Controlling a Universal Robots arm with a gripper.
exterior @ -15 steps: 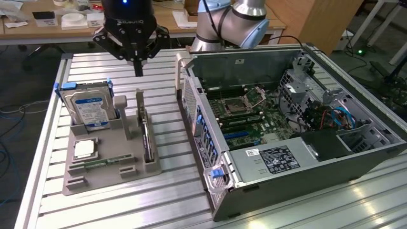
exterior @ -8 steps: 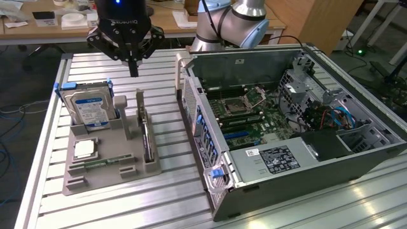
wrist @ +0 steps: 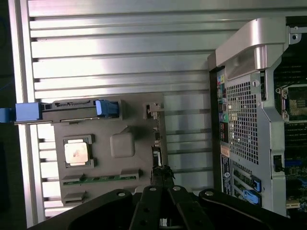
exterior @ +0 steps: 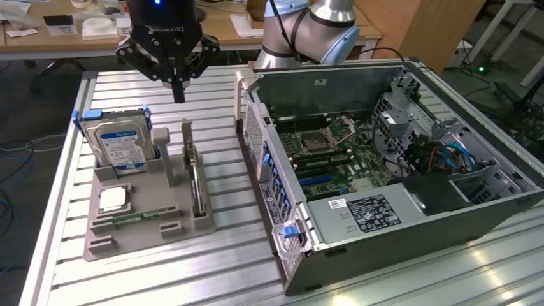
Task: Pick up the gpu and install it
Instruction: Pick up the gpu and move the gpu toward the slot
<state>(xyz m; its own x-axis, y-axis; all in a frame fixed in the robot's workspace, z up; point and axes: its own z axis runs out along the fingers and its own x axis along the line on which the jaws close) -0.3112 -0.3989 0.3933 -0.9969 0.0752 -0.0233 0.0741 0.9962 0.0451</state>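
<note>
end effector (exterior: 178,94): closed, empty, above gpu (exterior: 195,188) | gpu: on edge in holder (exterior: 140,194) slot | holder: on worktop (exterior: 213,268)

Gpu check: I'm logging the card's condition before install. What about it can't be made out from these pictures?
- Exterior view: the gpu stands edge-on in the grey tray, so its faces are hidden.
- Wrist view: it is edge-on here too, and the gripper covers one end.
- Exterior view: the expansion slots inside the computer case are too small to tell apart.
</note>
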